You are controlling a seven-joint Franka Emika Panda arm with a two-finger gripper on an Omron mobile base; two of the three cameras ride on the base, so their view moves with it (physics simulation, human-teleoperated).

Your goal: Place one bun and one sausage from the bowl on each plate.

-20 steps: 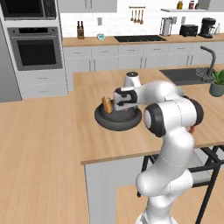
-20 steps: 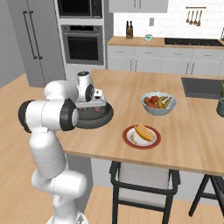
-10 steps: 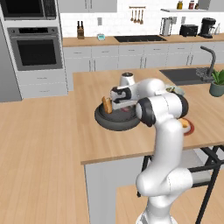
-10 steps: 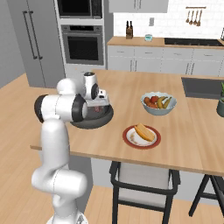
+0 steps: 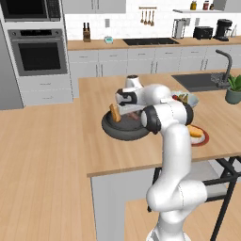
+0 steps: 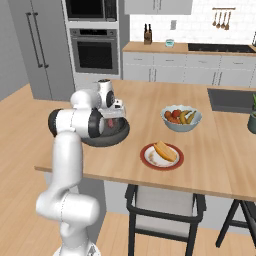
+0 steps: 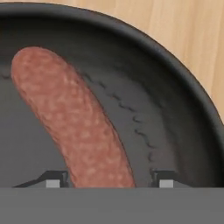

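My gripper [image 7: 108,179] points down into the dark bowl [image 7: 175,65], straddling a reddish-brown sausage [image 7: 74,118] that lies on the bowl's floor. A small gap remains between the sausage and each of the fingertips [image 7: 52,179], so the jaws stand open around it. In the left base view the gripper [image 5: 131,113] hangs over the bowl [image 5: 115,134], with a tan bun [image 5: 114,113] leaning upright inside it to the left. The white plate with a red rim [image 6: 161,162] holds another bun [image 6: 165,150]; it sits right of the bowl [image 6: 107,140] and the gripper [image 6: 114,119].
A pale fruit bowl [image 6: 181,117] stands behind the plate on the wooden island. A sink and a potted plant [image 5: 233,89] lie at the far right. A chair [image 6: 162,205] is tucked under the island's near edge.
The arm has reached farther forward and the hand has stayed above the bowl. The jaws have drawn closer together around the sausage.
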